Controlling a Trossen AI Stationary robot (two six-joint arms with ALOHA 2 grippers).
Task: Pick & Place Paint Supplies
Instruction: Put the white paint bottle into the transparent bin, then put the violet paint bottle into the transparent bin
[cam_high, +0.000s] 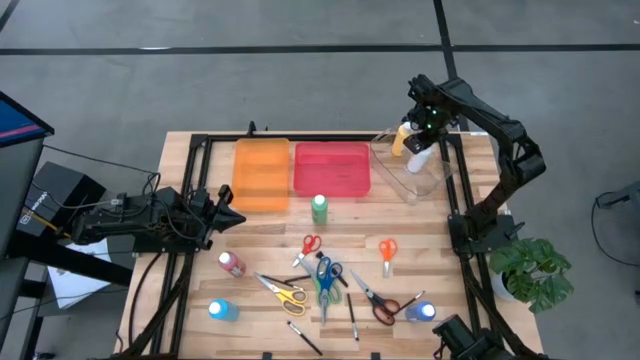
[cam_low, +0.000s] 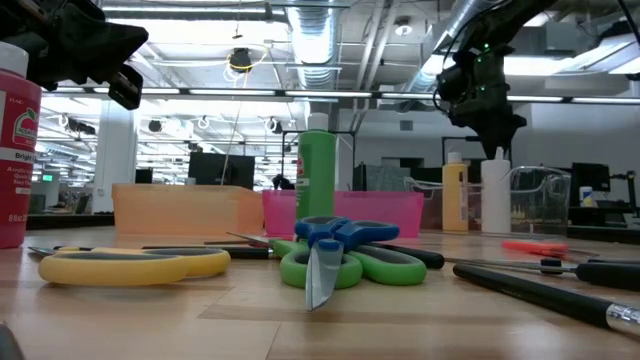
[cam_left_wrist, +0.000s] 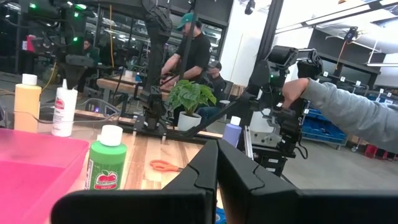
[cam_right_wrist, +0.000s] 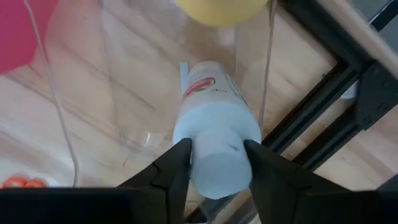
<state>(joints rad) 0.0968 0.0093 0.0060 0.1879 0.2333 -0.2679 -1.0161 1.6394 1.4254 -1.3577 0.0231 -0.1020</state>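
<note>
1. Your right gripper (cam_high: 424, 143) is over the clear bin (cam_high: 436, 181), fingers (cam_right_wrist: 171, 171) spread about as wide as the white paint bottle's (cam_right_wrist: 216, 134) cap and opening just above it.
2. That white bottle stands upright in the clear bin, just beside the yellow bottle (cam_high: 401, 139).
3. Your left gripper (cam_high: 228, 213) waits just beside the orange bin (cam_high: 261, 174), well apart from the clear bin, fingers (cam_left_wrist: 205, 171) closed together on nothing.
4. The green bottle (cam_high: 319, 208) stands just in front of the pink bin (cam_high: 331, 170), near the orange bin.
</note>
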